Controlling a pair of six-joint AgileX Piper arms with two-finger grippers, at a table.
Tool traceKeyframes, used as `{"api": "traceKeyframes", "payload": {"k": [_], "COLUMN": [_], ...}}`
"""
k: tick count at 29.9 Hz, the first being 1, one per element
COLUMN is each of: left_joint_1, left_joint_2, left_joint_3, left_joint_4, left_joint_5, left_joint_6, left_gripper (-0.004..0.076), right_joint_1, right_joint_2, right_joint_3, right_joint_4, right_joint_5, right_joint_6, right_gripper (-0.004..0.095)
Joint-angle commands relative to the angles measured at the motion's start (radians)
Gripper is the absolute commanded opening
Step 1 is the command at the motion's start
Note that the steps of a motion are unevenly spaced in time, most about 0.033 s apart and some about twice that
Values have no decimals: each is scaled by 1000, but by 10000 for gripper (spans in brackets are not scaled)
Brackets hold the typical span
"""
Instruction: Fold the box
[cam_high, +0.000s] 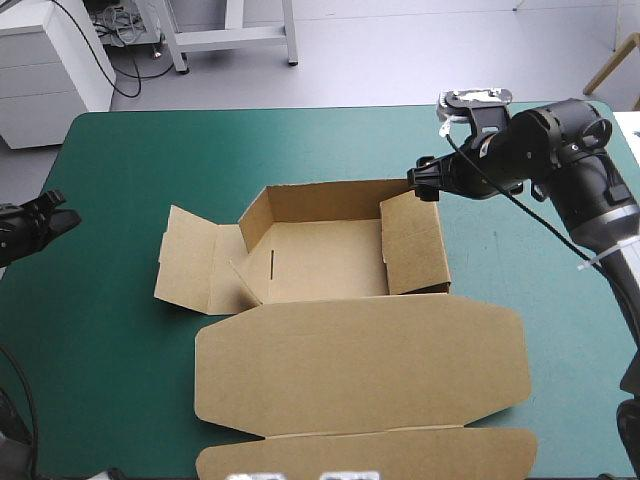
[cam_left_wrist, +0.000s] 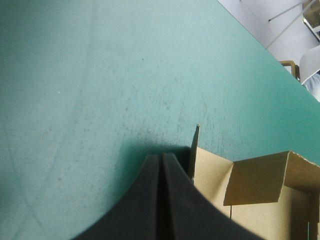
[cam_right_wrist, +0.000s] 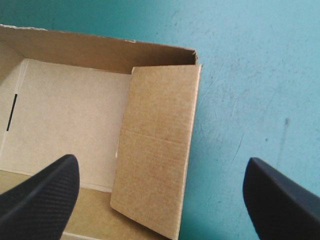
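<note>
At the table's left edge the left gripper (cam_high: 50, 218) hangs over the teal-green cover (cam_high: 100, 350), well apart from the box (cam_high: 330, 260). In its wrist view its black fingers (cam_left_wrist: 150, 200) are pressed together into one pointed arch with nothing between them, and a corner of the brown board stands just ahead and to one side of the tip. The box sits at the middle of the table as an open tray. Its left side panel (cam_high: 187, 262) is folded outward, with its outer part standing up off the cover, and a short flap stands slanted at the far left corner. The far wall (cam_high: 325, 200) is upright, and the floor shows a narrow dark slot (cam_high: 272, 265) near its left side. The wide lid (cam_high: 360, 365) lies flat toward the near edge, and its tuck flap (cam_high: 370, 455) reaches the bottom of the high view. On the right side the right wall (cam_high: 415, 245) stands raised. The right gripper (cam_high: 425, 183) hovers at the box's far right corner, well above that wall. In its wrist view its fingers (cam_right_wrist: 40, 200) are spread wide apart, holding nothing, with the raised right wall below and between them and bare cover beyond it.
</note>
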Motion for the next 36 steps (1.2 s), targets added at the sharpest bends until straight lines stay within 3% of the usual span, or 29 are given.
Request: {"api": "traceKeyframes", "payload": {"k": [1, 21, 36], "left_joint_1": [-2, -2, -2], "left_joint_2": [-39, -39, -39], "left_joint_3": [-25, -25, -25], "left_joint_4": [-78, -79, -75], "left_joint_5": [3, 3, 3], "left_joint_6": [5, 5, 5], "left_gripper": [-10, -10, -10], "right_joint_1": [2, 2, 2], "right_joint_2": [-36, 262, 278], "right_joint_3": [41, 104, 104], "right_joint_4": [9, -8, -1], "right_joint_5": [-35, -79, -46], "right_joint_6": [43, -25, -32], "right_gripper": [824, 823, 801]}}
